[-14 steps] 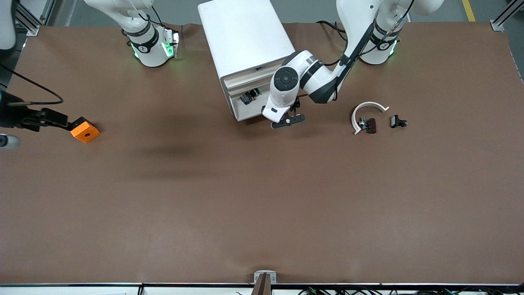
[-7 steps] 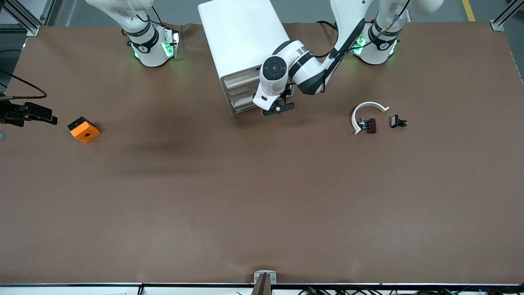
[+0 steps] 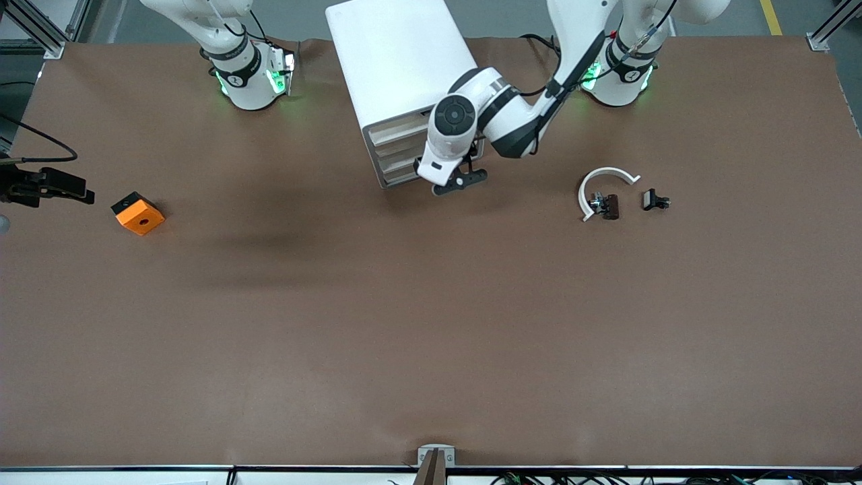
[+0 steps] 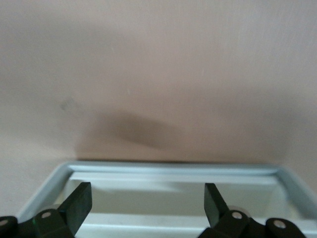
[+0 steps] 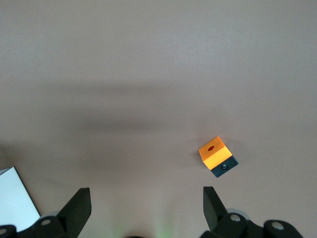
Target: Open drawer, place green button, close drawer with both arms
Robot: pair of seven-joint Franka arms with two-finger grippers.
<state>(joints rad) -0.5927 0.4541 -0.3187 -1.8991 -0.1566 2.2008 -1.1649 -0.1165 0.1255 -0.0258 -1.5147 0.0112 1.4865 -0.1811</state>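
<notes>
Step in hand: we are judging the close as all but done; every drawer front of the cabinet (image 3: 397, 74) is sitting flush in the front view.
Drawer: the drawer (image 3: 403, 156) is reading as shut; we are seeing no gap at its cream front.
Button: we are not seeing the button anywhere on the bench (image 3: 431, 323); we are taking it to be inside the shut drawer, though nothing is showing that.
Left claw: the left claw (image 3: 460, 182) is hovering low just in front of the cabinet's drawer fronts; its fingers (image 4: 79, 204) are spread wide with nothing between them; a pale rim of the cabinet is lying under it in the wrist view.
Left arm pose: the arm is reaching down from its base, bent at the elbow, wrist pointing to the bench.
Right claw: the right claw (image 5: 146, 208) is hanging at the right arm's end of the bench, near the orange cube (image 3: 138, 213); its fingers are apart and empty; this arm is waiting.
Next move: we are judging that the left arm needs only to lift clear without snagging a drawer front.
</notes>
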